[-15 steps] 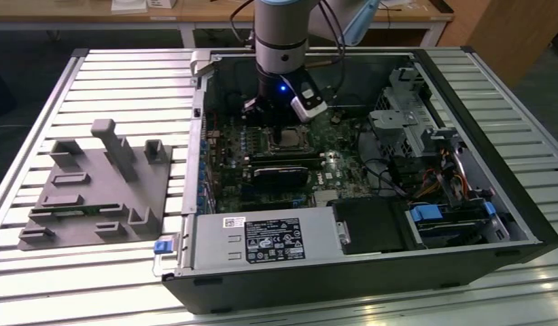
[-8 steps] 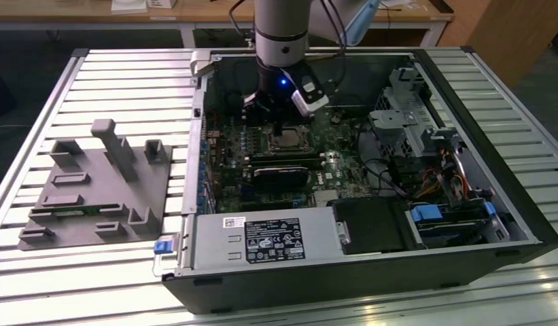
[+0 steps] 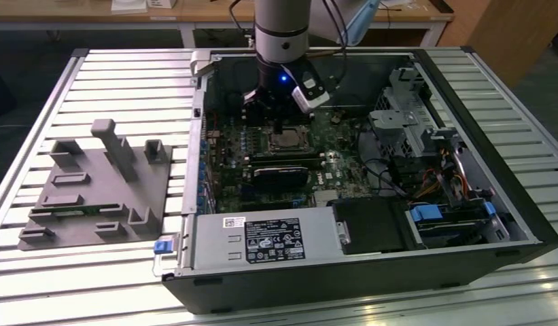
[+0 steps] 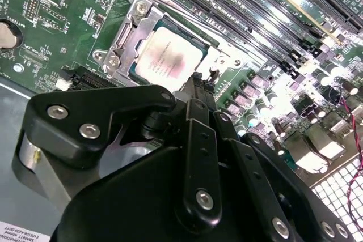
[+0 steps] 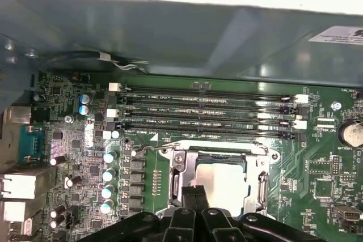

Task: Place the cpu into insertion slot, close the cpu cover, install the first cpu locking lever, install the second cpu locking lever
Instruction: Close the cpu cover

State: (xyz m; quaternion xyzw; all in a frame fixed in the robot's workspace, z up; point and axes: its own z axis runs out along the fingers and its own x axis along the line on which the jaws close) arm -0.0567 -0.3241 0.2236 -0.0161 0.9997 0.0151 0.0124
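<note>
Slatted metal table (image 3: 107,75) spreads across the exterior view. On it we see an open case (image 3: 351,278) lying on its side, with a grey fixture (image 3: 97,190) beside it at the exterior view's left. The arm (image 3: 281,27) reaches down into the case. Its gripper (image 3: 279,129) hangs right above the cpu (image 3: 286,142), a small pale square on the green board (image 3: 251,159).

In the second wrist view we find the cpu seated flat in the slot (image 4: 140,11). Its top is dull grey metal with a faint reddish sheen. The cover (image 4: 122,41), a thin silver frame, lies down around it, so the chip shows through the square window. The gripper's black tip sits just beside one edge of the chip.

In the first wrist view the two fingers (image 5: 186,199) are pressed together with only a thin seam between them, and we see nothing held there. Their tips overlap the cover's edge. A thin wire lever (image 5: 204,141) runs along the side of the slot that faces the memory slots (image 5: 204,111).
</note>
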